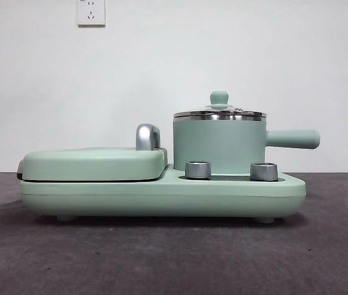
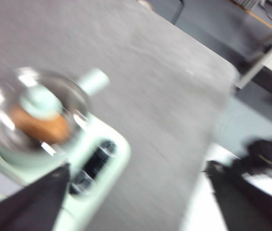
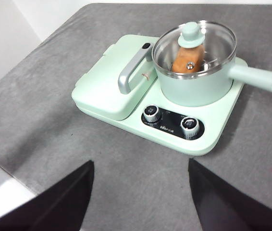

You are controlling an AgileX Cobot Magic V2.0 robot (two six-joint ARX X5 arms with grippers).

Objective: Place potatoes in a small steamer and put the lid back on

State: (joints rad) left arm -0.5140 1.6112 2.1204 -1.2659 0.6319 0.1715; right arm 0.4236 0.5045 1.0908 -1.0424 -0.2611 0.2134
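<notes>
The small steamer (image 1: 220,147) stands on the right half of the mint-green cooker base, its side handle (image 1: 294,139) pointing right. The glass lid (image 1: 219,113) sits flat on its steel rim. In the right wrist view the orange-brown potato (image 3: 184,60) lies inside the steamer (image 3: 198,89) under the lid (image 3: 217,41). The blurred left wrist view shows the same potato (image 2: 42,126) under the lid (image 2: 71,94). My left gripper (image 2: 136,202) is open and empty, away from the pot. My right gripper (image 3: 141,192) is open and empty, well back from the cooker. Neither arm shows in the front view.
The flat grill plate (image 1: 94,163) with its chrome handle (image 1: 147,136) lies shut on the left of the base (image 1: 162,193). Two steel dials (image 1: 198,169) (image 1: 264,171) sit in front of the pot. The grey table's edge (image 3: 11,159) is near my right gripper.
</notes>
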